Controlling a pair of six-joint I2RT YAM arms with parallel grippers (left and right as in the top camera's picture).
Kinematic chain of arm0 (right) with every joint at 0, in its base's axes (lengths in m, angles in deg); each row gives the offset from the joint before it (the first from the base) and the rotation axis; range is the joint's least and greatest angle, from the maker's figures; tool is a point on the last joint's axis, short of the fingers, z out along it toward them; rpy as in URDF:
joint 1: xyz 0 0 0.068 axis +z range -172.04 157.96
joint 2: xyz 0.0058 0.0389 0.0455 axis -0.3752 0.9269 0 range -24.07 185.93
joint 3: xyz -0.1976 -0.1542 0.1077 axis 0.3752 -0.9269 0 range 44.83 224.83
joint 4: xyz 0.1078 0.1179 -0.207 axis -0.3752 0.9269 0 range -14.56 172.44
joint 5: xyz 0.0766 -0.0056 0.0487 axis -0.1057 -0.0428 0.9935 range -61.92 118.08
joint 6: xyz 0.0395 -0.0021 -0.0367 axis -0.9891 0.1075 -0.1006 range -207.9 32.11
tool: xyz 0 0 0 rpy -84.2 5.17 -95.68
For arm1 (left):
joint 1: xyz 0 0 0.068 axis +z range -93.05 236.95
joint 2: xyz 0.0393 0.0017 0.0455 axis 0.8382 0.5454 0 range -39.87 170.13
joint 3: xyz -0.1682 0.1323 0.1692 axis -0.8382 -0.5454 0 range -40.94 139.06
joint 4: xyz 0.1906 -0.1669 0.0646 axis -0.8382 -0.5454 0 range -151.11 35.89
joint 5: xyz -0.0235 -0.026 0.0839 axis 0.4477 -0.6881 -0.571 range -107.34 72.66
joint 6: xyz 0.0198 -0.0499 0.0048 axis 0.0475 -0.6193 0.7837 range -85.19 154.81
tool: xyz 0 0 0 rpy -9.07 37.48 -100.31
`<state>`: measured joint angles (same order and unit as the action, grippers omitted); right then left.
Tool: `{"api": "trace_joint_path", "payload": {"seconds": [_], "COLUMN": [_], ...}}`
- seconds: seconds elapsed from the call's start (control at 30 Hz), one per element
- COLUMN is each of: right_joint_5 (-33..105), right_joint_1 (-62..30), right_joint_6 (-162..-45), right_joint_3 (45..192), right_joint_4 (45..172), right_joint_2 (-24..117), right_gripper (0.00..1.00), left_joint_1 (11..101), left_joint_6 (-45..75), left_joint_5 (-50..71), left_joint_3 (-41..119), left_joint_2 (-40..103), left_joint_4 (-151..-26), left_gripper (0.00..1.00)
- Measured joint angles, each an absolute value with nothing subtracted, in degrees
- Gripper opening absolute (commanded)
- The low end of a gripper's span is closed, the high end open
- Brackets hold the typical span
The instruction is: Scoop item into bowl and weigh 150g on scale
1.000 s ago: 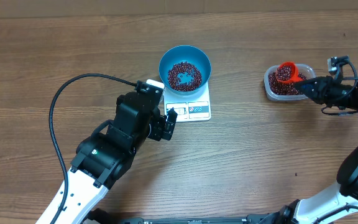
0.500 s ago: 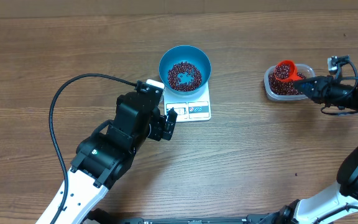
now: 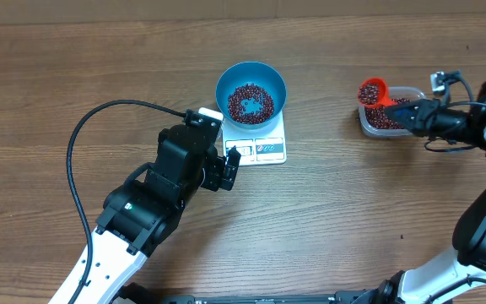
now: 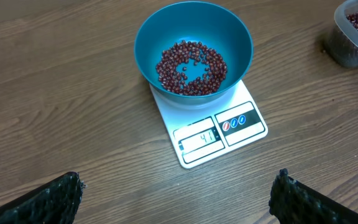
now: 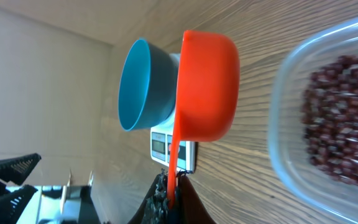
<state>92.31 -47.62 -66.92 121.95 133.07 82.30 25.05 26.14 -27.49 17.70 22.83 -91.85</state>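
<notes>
We log a brown wood-grain table (image 3: 57, 84) with both arms in the overhead view. The left arm comes in from 7 o'clock, trailing a black cable (image 3: 78, 143). The right arm comes in from 4 o'clock.

The left gripper (image 4: 176, 193) is spread wide with nothing between its fingers. It sits at about 7 o'clock of the scale (image 4: 229, 134) and apart from it.

The scale is white and flat. Its bowl (image 4: 148, 43) stands on the 12 o'clock half. The bowl is a round blue one, upright. Dark red beans (image 4: 191, 65) cover its floor in a thin patchy layer, with blue showing through at the middle.

At 3 o'clock of the bowl and well apart from it stands a clear plastic container (image 3: 363, 122), part filled with the same beans.

The right gripper (image 3: 412, 114) is pinched on the handle of an orange scoop (image 3: 372, 90). The cup of the scoop carries beans and hangs over the container's 10 o'clock corner.

The scale's display (image 4: 199, 138) reads 41
</notes>
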Motion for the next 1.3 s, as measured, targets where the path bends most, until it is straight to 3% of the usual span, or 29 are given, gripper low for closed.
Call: {"api": "trace_joint_path", "payload": {"seconds": [0.83,1.3], "right_joint_5": [97.27,99.26], "right_joint_1": [-31.14,-21.35], "right_joint_6": [-67.34,-79.34], "right_joint_3": [121.95,121.95], "right_joint_4": [128.96,111.28], "right_joint_2": [82.30,82.30], "right_gripper": [0.04,0.04], "left_joint_1": [25.05,25.05], "left_joint_6": [26.14,26.14], "left_joint_5": [-27.49,-27.49], "left_joint_3": [17.70,17.70], "left_joint_2": [22.83,22.83], "left_joint_4": [-91.85,-91.85], "left_gripper": [1.00,0.99]}}
